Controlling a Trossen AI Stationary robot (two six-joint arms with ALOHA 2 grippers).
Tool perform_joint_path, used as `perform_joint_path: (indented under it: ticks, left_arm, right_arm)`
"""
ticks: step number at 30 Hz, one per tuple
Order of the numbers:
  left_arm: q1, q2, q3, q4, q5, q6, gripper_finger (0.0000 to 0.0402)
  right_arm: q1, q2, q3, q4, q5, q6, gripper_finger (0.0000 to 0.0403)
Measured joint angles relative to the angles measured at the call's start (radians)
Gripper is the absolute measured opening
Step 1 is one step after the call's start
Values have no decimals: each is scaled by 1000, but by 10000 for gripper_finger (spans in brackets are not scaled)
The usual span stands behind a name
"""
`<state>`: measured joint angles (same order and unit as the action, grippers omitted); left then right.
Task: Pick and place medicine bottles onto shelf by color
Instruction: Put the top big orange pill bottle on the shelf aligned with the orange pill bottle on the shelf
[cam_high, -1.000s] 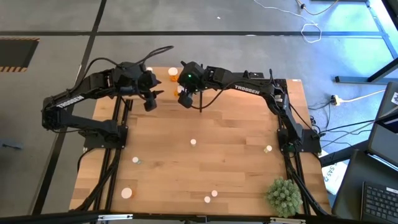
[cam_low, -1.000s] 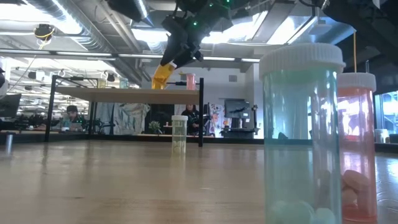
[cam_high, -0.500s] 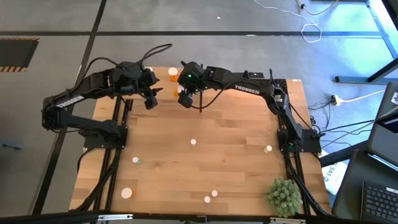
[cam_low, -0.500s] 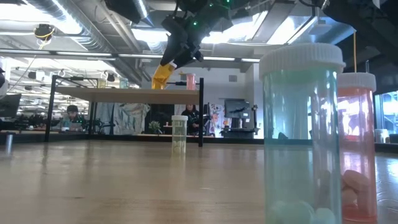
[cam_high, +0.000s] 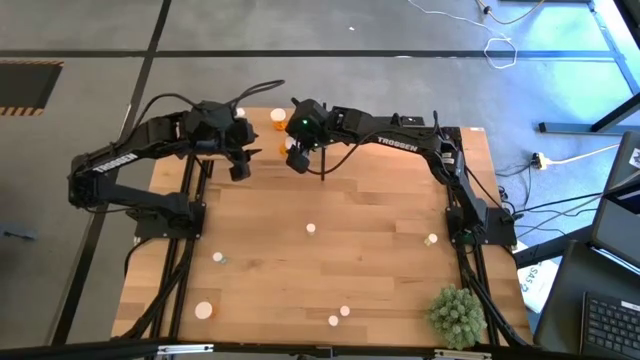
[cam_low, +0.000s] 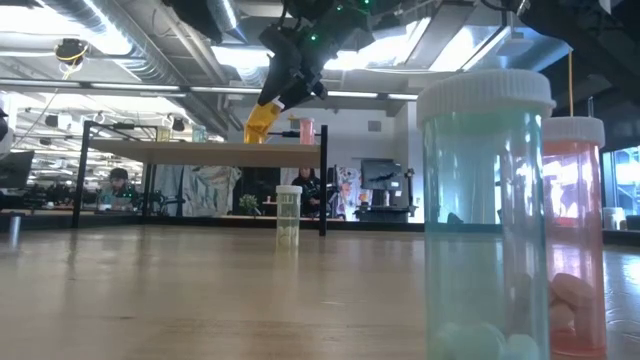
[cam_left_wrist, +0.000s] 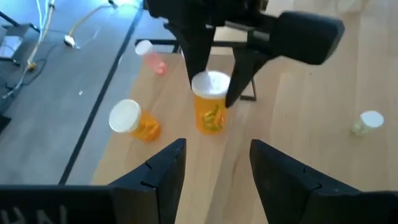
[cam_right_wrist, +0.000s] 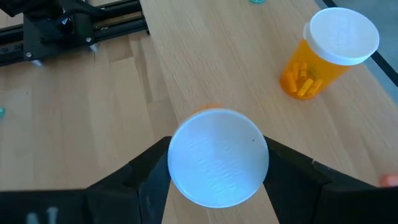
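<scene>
The right gripper (cam_right_wrist: 217, 167) has its two dark, matte fingers (cam_right_wrist: 146, 171) spread wide and closed on an orange bottle (cam_right_wrist: 217, 155), pinching it just under its round, faintly textured white cap. From the low view the translucent amber body hangs tilted at the top of the shelf (cam_low: 180, 151), over the end near its right-hand posts — whether the base touches the board I cannot tell from that angle. The left gripper (cam_left_wrist: 216, 149) hovers just beside it over the same end of the shelf, its blunt black fingers parted and empty, aimed at the held bottle. Beyond that bottle, a second orange bottle (cam_right_wrist: 326, 53) with a ribbed white cap and yellow capsules inside sits near the shelf's far edge, and a small pinkish bottle (cam_left_wrist: 152, 57) stands farther along the same edge. The shelf is a thin pale plank on slim black posts, set at the table's far edge. On the light, plank-grained table (cam_high: 350, 270) the other bottles are spread out: a large pale green bottle (cam_low: 485, 220) and a reddish bottle (cam_low: 575, 240) close to the near edge, a small pale one (cam_low: 288, 215) mid-table in front of the shelf, and others showing only as white caps (cam_high: 311, 228). A spiky green plant ball (cam_high: 457, 315) occupies the near right corner. White lettering on the right arm (cam_high: 400, 145) reads TROSSEN — no bottle label is legible.
</scene>
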<state>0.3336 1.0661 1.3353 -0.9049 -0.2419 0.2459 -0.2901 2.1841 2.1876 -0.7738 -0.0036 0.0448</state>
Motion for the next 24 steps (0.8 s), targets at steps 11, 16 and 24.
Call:
perform_joint_path:
  ticks: [11,16,24]
  left_arm:
    - [0,17,1,28,-3,-4,173]
    - [-1,31,1,23,-4,52,173]
    - [0,57,1,15,-30,84,188]
  right_arm:
    - [0,0,0,7,0,0,223]
    - [0,-1,0,7,0,-2,223]
    - [0,-1,0,8,1,-4,223]
